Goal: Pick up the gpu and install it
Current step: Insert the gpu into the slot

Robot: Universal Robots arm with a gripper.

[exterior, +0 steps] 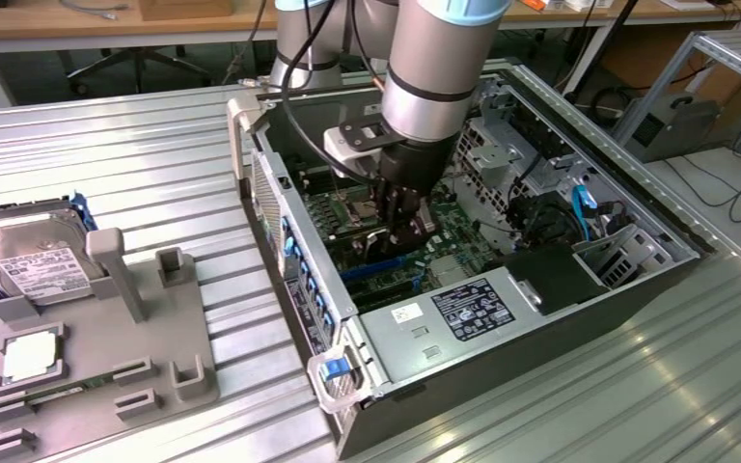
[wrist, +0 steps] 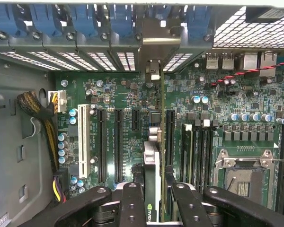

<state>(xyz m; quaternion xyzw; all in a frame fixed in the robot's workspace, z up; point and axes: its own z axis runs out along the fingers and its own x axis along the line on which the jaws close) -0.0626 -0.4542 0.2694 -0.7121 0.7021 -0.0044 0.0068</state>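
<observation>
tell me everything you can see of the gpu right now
The gpu is seen edge-on: a thin card, grey and black along its edge with a small green logo, standing upright over the green motherboard among its long black slots. Its silvery end bracket sits at the rear slot openings. The gripper clamps it from both sides.

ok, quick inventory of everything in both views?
table: 1, silver, ribbed, under everything
case: 1, dark, open, on the table
motherboard: 1, green, inside the case
gpu: 1, grey edge with green logo, edge-on at the motherboard slots
holder: 1, grey, exterior view's left
hard drive: 1, silver with white label, in the holder
chip: 1, silver, square, in the holder
arm: 1, grey, down into the case
gripper: 1, black, shut on the gpu
</observation>
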